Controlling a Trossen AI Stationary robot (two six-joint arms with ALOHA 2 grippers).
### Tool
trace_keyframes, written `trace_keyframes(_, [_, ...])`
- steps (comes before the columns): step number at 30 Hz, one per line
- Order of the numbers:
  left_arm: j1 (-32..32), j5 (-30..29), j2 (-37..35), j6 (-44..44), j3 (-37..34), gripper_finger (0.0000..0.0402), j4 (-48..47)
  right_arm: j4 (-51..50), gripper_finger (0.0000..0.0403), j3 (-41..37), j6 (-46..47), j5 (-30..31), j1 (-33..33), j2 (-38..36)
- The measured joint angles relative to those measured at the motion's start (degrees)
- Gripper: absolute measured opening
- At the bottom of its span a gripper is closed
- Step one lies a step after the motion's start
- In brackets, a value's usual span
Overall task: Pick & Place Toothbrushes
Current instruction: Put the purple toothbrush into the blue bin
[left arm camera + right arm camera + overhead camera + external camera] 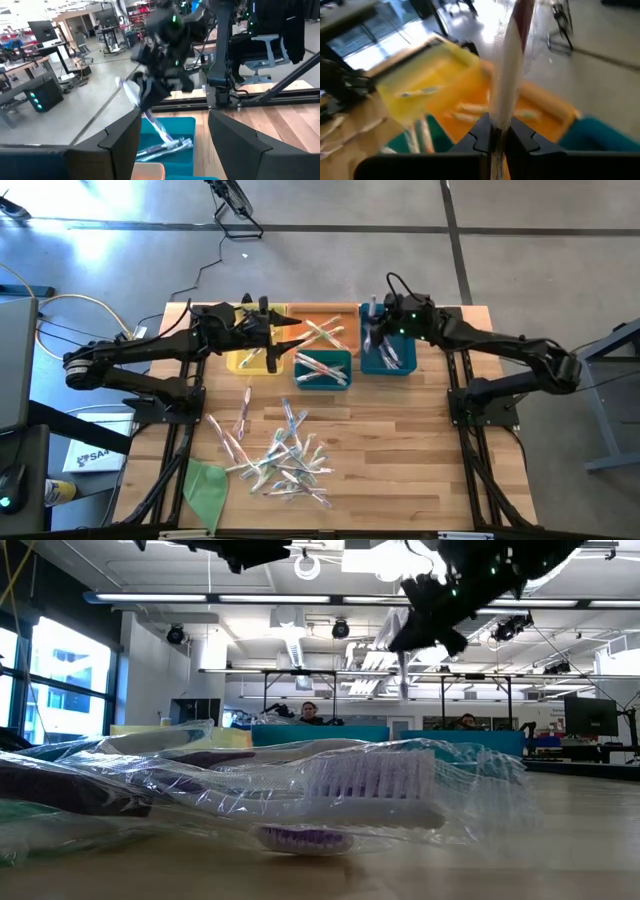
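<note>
Far left of the counter (420, 480): green sheet (207, 485) lying flat near the front corner, not part of the job. Just right of it, loose toothbrushes (280, 455) scattered in a pile mid-counter, plenty left to sort. Up at the back, left claw (268, 332) spread wide with nothing in it, hanging over the yellow bin (248, 360). Next along, orange bin (322, 328) and teal bin (322, 370), each with a few brushes inside. Furthest right, right claw (373, 328) pressed together on a wrapped toothbrush (512, 60), standing it upright above the blue bin (388, 358).

Possible trouble: pinched near the middle, so one end sticks out below the claw. Could tip on release and bounce off the bin's rim onto the counter. Slippery wrap might also slide early.
</note>
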Motion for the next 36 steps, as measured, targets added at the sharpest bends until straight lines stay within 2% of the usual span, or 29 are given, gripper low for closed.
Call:
trace_keyframes(11, [0.0, -0.04, -0.01, 0.0, 0.0, 0.0225, -0.86, 4.78, 0.002, -12.5, 8.65, -0.23, -7.7, 0.04])
trace_keyframes(18, [0.0, -0.1, -0.01, 0.0, 0.0, 0.0225, -0.89, 4.4, 0.0024, -15.01, 12.3, -2.87, -10.85, 0.11])
trace_keyframes(25, [0.0, -0.13, -0.01, 0.16, 0.0, 0.0225, -0.89, 3.11, 0.0125, -15.01, 11.6, 0.11, -10.83, 0.11])
trace_keyframes(28, [0.0, -0.13, -0.01, 0.37, 0.0, 0.0225, -0.92, 3.0, 0.0164, -15.01, 6.59, 0.53, -10.83, 0.11])
trace_keyframes(33, [0.0, -0.13, -0.01, 0.41, 0.0, 0.0225, -2.09, 4.32, 0.0192, -15.01, 3.1, 4.2, -10.86, 0.05])
trace_keyframes(36, [0.0, -0.13, 0.01, 0.36, 0.0, 0.0225, -3.46, 5.61, 0.0191, -15.01, 3.58, 2.17, -10.86, -1.15])
